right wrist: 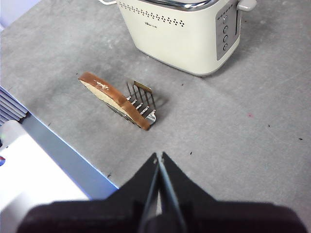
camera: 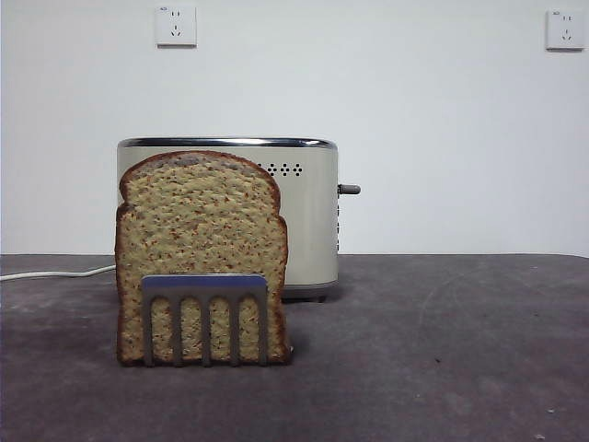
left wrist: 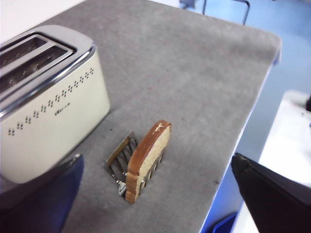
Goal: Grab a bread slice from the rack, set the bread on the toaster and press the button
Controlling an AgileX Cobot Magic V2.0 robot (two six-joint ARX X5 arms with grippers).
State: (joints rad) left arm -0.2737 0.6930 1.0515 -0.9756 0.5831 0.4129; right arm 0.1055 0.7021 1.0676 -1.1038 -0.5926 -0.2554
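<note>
The slice of bread [camera: 201,249] stands upright in the rack [camera: 204,318], in front of the toaster [camera: 308,212]. The button [camera: 349,189] sticks out of the toaster's right end. No gripper shows in the front view. In the left wrist view my left gripper [left wrist: 156,160] is open and empty, high above the bread [left wrist: 148,155], the rack [left wrist: 119,158] and the toaster [left wrist: 48,107]. In the right wrist view my right gripper [right wrist: 159,156] is shut and empty, well above the table, apart from the bread [right wrist: 109,94], the rack [right wrist: 141,99], the toaster [right wrist: 180,34] and the button [right wrist: 247,5].
A white cable [camera: 55,273] runs off left behind the toaster. Two wall sockets [camera: 176,26] sit high on the back wall. The grey table's edge [left wrist: 243,141] lies close to the rack, with a white surface [right wrist: 34,170] beyond it.
</note>
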